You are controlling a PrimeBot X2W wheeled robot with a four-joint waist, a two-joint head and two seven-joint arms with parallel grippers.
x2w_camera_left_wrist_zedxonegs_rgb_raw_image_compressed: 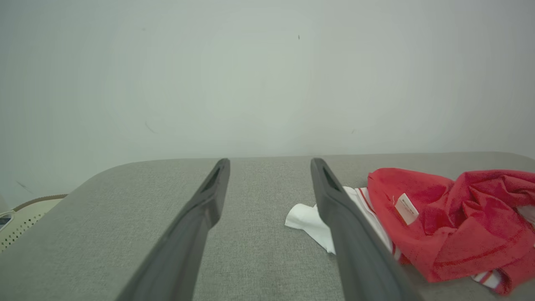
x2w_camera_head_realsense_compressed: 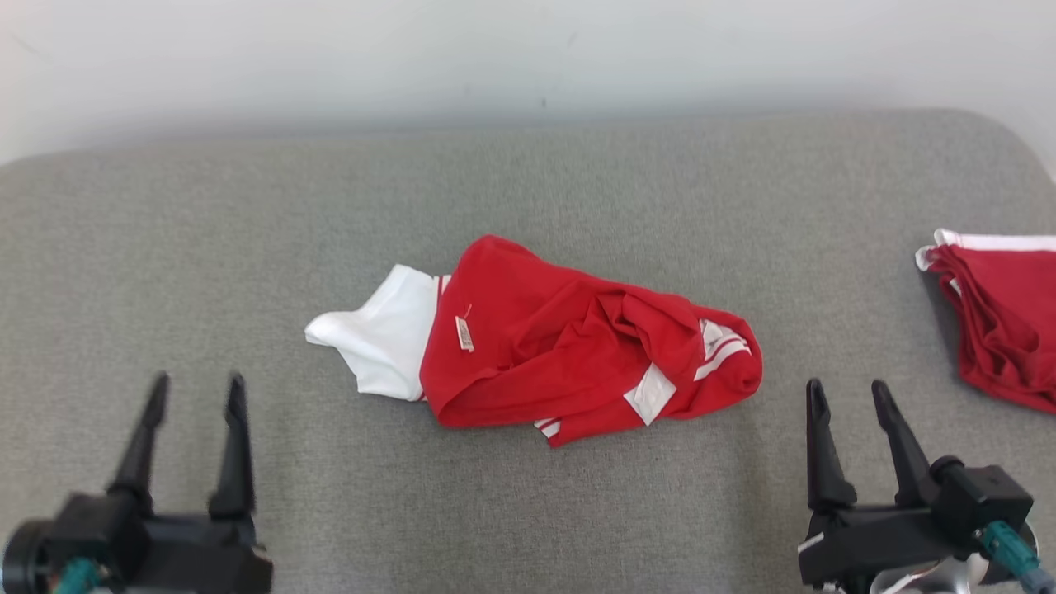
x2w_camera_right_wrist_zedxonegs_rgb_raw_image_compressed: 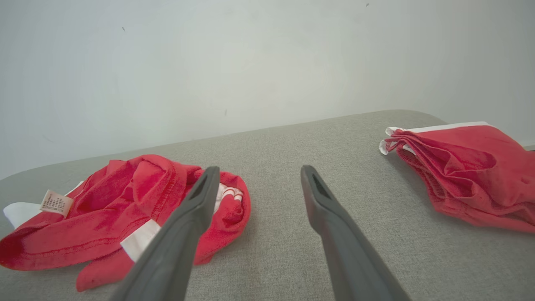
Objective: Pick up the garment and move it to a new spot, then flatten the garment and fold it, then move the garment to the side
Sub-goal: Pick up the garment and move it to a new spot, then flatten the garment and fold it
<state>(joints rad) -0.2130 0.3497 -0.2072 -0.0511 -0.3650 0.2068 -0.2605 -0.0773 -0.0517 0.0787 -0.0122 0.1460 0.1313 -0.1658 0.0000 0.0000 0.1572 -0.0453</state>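
Note:
A red garment with white trim and a white end lies crumpled in the middle of the grey padded surface. The same garment shows at the right of the left wrist view, and as a heap at the left of the right wrist view. My left gripper stands open at the lower left, apart from the cloth. My right gripper stands open at the lower right, just right of the garment's striped end. Both hold nothing.
A second red garment with a white edge lies at the far right of the surface, also in the right wrist view. A pale wall rises behind the surface's rounded back edge. A cream device sits beyond the left edge.

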